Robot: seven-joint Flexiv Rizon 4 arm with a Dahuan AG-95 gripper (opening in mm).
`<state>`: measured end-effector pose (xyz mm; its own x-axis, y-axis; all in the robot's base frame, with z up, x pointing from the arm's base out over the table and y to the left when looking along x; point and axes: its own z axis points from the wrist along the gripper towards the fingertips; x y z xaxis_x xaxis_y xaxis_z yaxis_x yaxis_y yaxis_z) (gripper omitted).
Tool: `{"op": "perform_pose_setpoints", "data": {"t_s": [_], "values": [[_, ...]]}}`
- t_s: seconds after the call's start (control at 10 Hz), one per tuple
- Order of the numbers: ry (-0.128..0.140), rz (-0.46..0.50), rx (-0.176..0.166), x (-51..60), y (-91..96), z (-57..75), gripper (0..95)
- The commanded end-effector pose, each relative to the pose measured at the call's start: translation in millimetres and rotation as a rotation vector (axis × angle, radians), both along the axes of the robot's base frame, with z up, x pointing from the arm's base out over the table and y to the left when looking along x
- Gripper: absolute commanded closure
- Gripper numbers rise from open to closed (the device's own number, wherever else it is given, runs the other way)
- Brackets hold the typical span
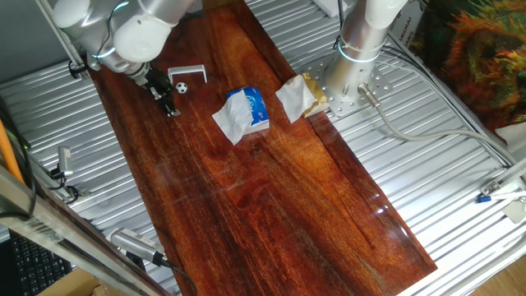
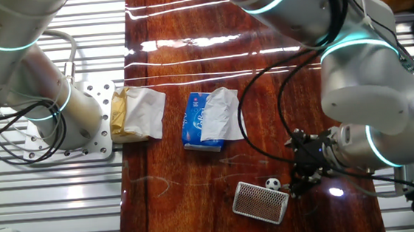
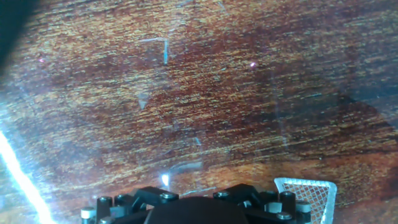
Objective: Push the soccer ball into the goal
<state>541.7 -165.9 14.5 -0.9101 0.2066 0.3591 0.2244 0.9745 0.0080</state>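
Risk first — ball point(image 1: 181, 86) sits just in front of goal point(image 1: 188, 75), at its mouth, in one fixed view, touching or nearly touching the mesh frame in the other. Could roll past a leg or squirt sideways if nudged off-centre; could also shove the light goal along the wooden table point(image 1: 271, 197). Pincer point(image 1: 170, 109) hangs low just beside ball, on its near side — holds nothing; the fingers are fully open. Tissue packet point(image 1: 246, 111) lies well apart, to the right.

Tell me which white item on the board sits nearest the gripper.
The soccer ball, tiny with black patches, right beside the gripper. The tissue packet and crumpled paper lie farther along the board.
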Motion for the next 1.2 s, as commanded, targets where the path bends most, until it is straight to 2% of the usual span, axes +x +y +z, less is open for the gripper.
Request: {"op": "perform_pose_setpoints", "data": {"t_s": [0.1,0.2,0.3,0.4,0.5,0.6,0.7,0.8,1.2], "values": [[-0.007,-0.007,-0.003,4.0,1.7,2.4,95.0],[-0.005,-0.002,-0.001,6.5,2.8,3.5,95.0],[-0.007,0.056,0.005,7.1,3.3,3.3,95.0],[-0.014,0.165,-0.011,7.1,3.3,3.3,95.0],[-0.016,0.347,-0.035,6.7,3.6,4.2,95.0],[-0.008,0.461,-0.053,5.2,3.5,6.0,95.0],[-0.003,0.524,-0.066,3.4,3.5,7.6,95.0],[0.002,0.571,-0.087,1.0,5.2,12.0,95.0],[0.041,0.652,-0.137,-6.0,9.3,22.3,95.0]]}}
